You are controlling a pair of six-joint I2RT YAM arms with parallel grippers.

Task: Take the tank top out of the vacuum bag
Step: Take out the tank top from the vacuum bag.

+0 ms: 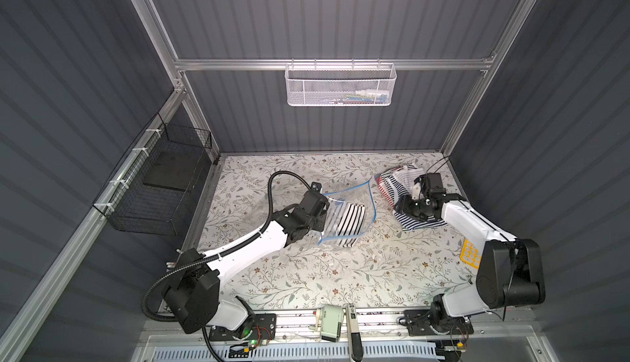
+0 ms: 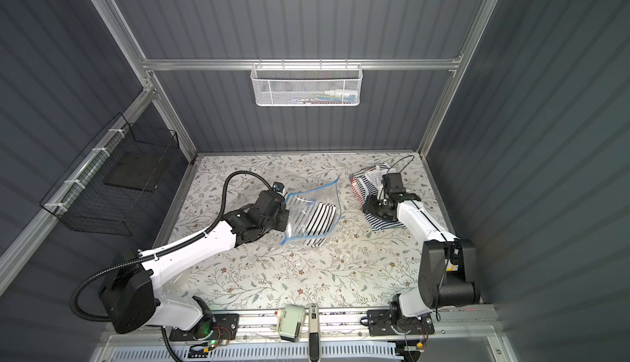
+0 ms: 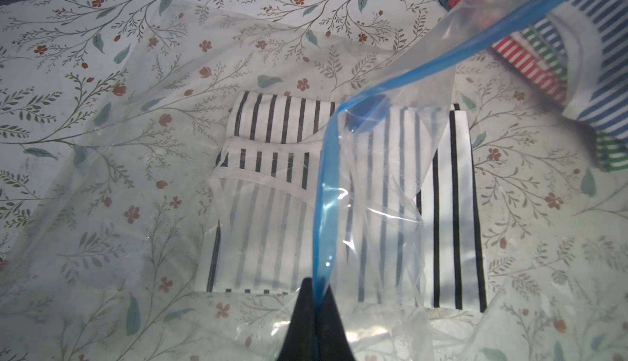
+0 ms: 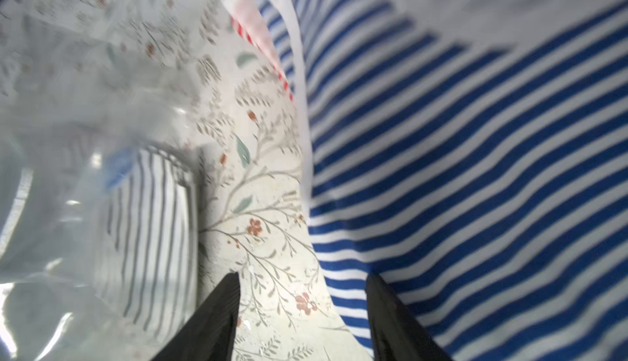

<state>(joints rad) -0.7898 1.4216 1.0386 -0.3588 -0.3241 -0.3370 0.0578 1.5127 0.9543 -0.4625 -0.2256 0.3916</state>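
White mesh basket [image 1: 341,85], black wire basket [image 1: 146,220]

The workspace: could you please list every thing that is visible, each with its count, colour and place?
clear crinkly plastic vacuum bag: one, clear with a blue zip strip, middle of table, zip edge lifted.
folded striped tank top: one, black and white, in the open vacuum bag.
pile of striped garments: one pile, blue, red, green and white, far right of table.
flat plastic piece: one, yellow, right table edge, partly hidden.
mesh basket: one, white, on back rail.
wire basket: one, black, left wall.
floral table: one, pale with leaf print.
left gripper: one, black, shut on the bag's zip strip.
right gripper: one, black, open, beside the striped pile.
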